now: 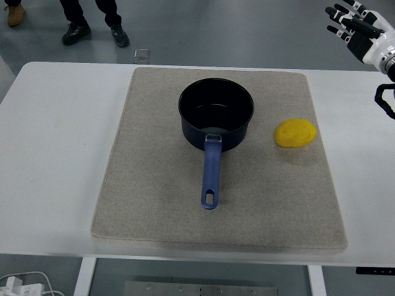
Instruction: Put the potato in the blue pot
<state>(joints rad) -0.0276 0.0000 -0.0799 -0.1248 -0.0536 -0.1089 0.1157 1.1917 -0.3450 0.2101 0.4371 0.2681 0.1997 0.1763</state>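
A yellow potato point(295, 133) lies on the beige mat point(154, 185), right of the blue pot point(216, 114). The pot stands empty near the mat's middle, its blue handle point(211, 176) pointing toward the near edge. My right hand point(353, 23) is raised at the top right corner, beyond the table's far edge, fingers spread and holding nothing. It is well above and to the right of the potato. My left arm does not show.
The mat lies on a white table point(55, 142). A person's feet point(95, 31) stand on the floor beyond the far left edge. A small clear object point(141, 55) lies on the floor behind the table. Cables point(24, 285) show at the bottom left.
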